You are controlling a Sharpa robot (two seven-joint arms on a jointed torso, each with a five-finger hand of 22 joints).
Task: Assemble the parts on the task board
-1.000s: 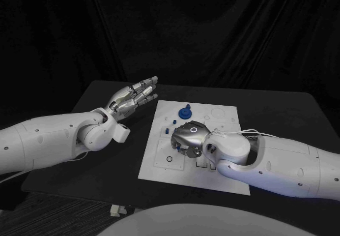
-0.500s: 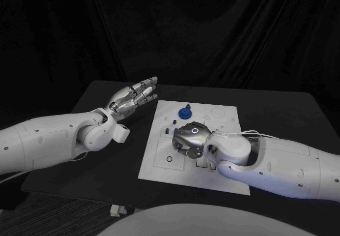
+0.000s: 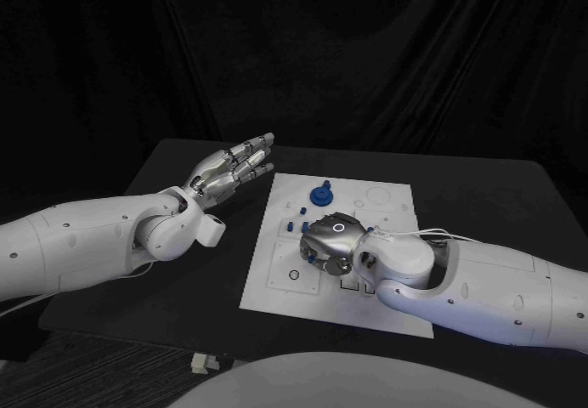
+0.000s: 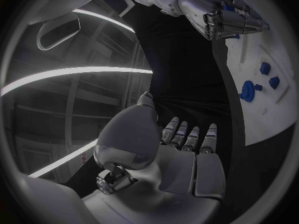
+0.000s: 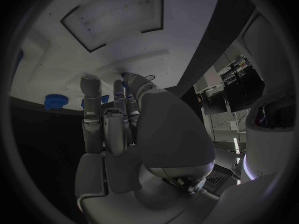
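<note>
The white task board point(image 3: 276, 293) lies mid-table. A round blue part point(image 3: 319, 195) stands near its far edge, with small blue parts point(image 3: 291, 225) just before it. My right hand point(image 3: 330, 242) hovers low over the board's middle with fingers curled down. In the right wrist view a small blue piece point(image 5: 126, 76) shows pinched between the thumb and fingertips point(image 5: 118, 87). My left hand point(image 3: 230, 167) hangs left of the board's far corner, flat, with fingers stretched and nothing in it. The left wrist view shows that hand point(image 4: 181, 149), the right hand point(image 4: 218, 15) and the round blue part point(image 4: 248, 90).
A small ring-shaped hole point(image 3: 294, 274) and rectangular slots point(image 3: 349, 287) sit on the board's near half. Black table point(image 3: 147, 280) surrounds the board, with dark curtains behind. My right forearm point(image 3: 490, 289) lies across the board's near right corner.
My right hand has barely moved over the board. The left hand has stayed still.
</note>
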